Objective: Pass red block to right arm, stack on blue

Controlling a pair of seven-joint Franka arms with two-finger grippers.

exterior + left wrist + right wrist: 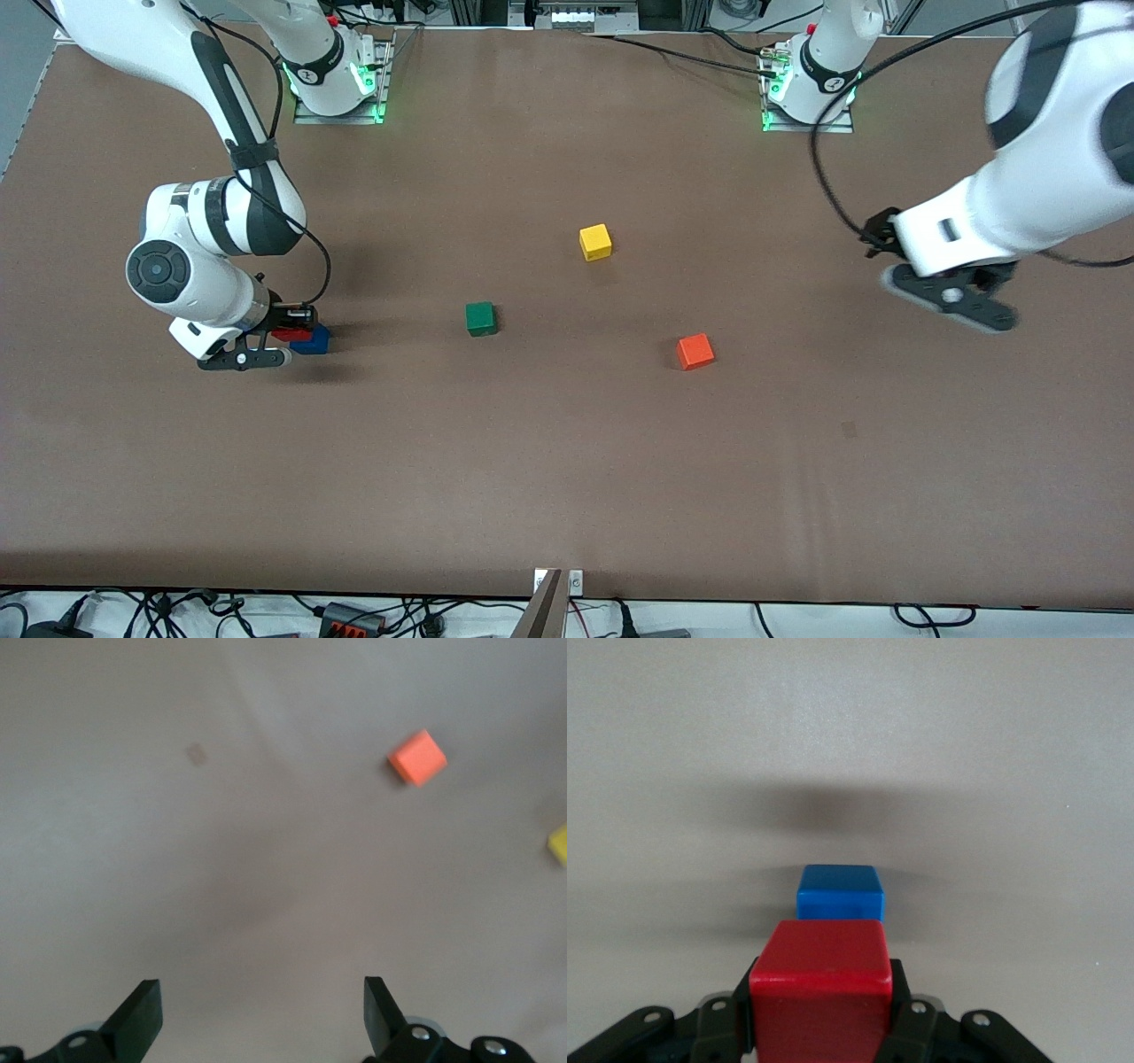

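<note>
Scanning the brown surface (567,461): a green cube (480,318) sits near the middle, a yellow cube (595,242) farther from the front camera than it, an orange cube (695,351) toward the left arm's end; all three lie well apart from the stacking spot, nothing blocking it. The right claw (292,335) is clamped on the red block (291,334), fingers pressed against two opposite sides, at the right arm's end of the surface. The block is bright red, smooth-faced, edges slightly rounded, held level. The blue cube (313,340) rests on the surface just beside the red block; the right wrist view shows red (821,992) raised above blue (840,892) and not yet on it. The left claw (952,299) hangs spread wide and empty over bare surface at the left arm's end, drawing back.
</note>
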